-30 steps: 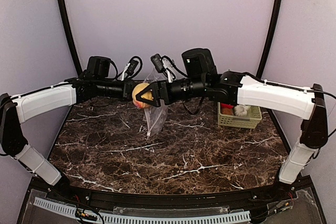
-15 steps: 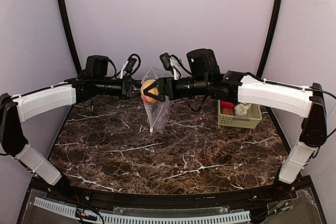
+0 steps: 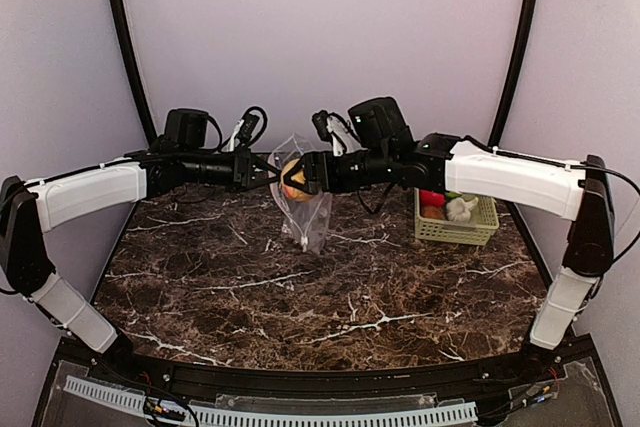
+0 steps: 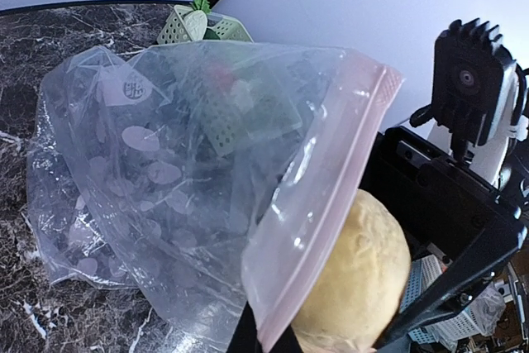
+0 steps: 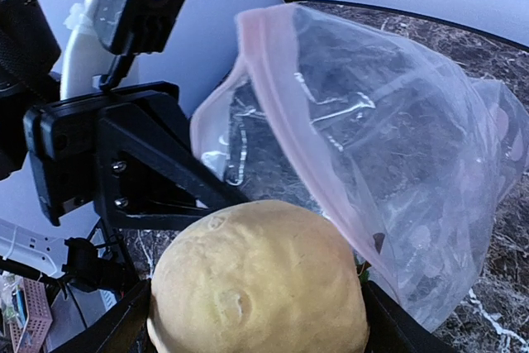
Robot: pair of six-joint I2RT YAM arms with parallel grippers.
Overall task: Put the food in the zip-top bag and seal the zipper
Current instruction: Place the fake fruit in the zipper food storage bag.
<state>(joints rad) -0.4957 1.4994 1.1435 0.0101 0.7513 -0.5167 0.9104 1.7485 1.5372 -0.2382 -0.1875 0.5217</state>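
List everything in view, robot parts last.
zip-top bag: one, clear with pale dots, held up at centre.
yellow food piece: one, yellow, at the bag's mouth.
basket: one, pale green, far right.
basket food: several, red, orange, white, inside the basket.
table: one, dark marble, underneath everything.
left gripper: one, black, pinching the bag's edge.
right gripper: one, black, shut on the yellow food piece.

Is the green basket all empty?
No, the green basket holds a red piece and a white piece of toy food.
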